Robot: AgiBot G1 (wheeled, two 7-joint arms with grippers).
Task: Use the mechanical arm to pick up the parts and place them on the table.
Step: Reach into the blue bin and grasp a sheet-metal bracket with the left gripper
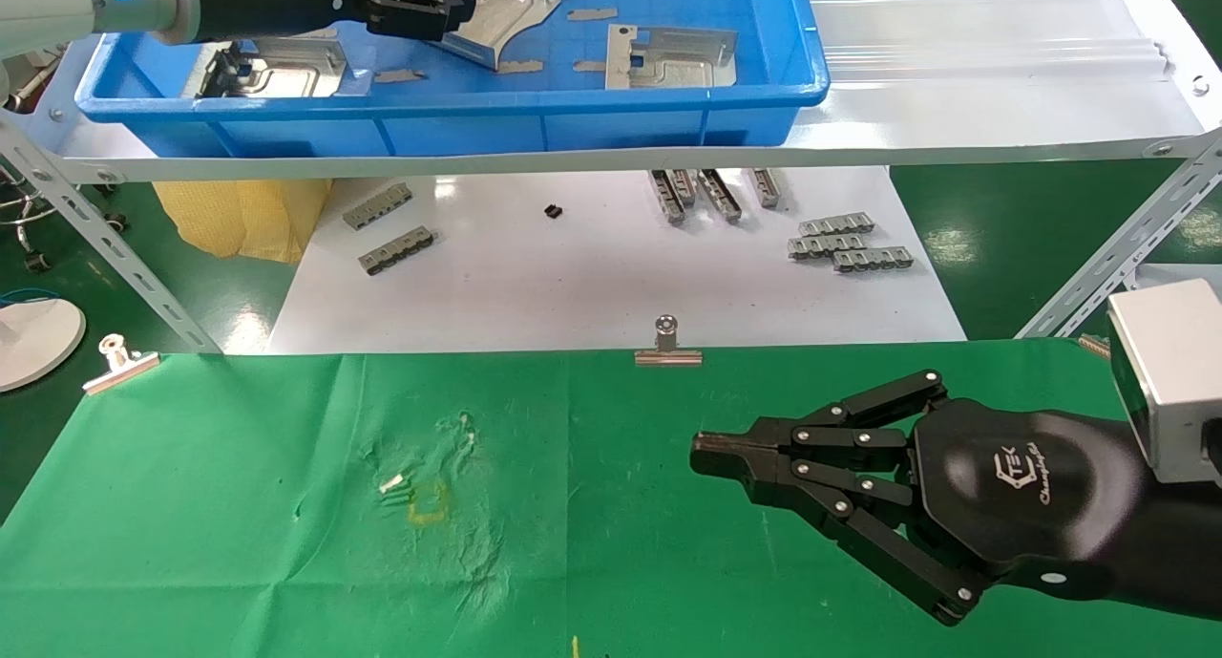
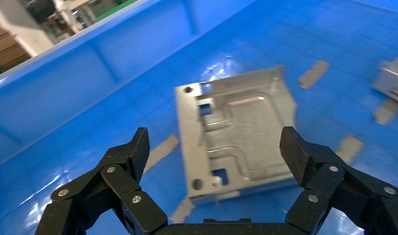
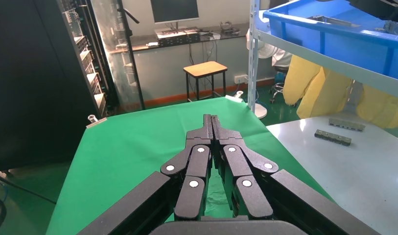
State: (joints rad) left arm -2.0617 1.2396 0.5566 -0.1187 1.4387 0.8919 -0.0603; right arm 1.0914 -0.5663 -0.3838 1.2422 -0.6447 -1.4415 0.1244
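Note:
Three silvery parts lie in the blue tray (image 1: 573, 114): one at the left (image 1: 286, 70), one in the middle (image 1: 506, 9) and one at the right (image 1: 673, 56). My left gripper (image 1: 456, 13) is open inside the tray, right beside the middle part. In the left wrist view this part (image 2: 245, 122) lies flat on the tray floor, between and beyond the spread fingertips of the left gripper (image 2: 215, 144), which do not touch it. My right gripper (image 1: 702, 443) is shut and empty, high over the green table (image 1: 286, 505); its closed fingers (image 3: 211, 122) point across the cloth.
Grey tape strips (image 1: 592, 13) lie on the tray floor. The tray stands on a shelf with slanted metal struts (image 1: 1117, 257). Below it, a white board (image 1: 592, 286) carries small grey notched bars (image 1: 850, 243). Binder clips (image 1: 667, 345) (image 1: 119, 362) grip the cloth's far edge.

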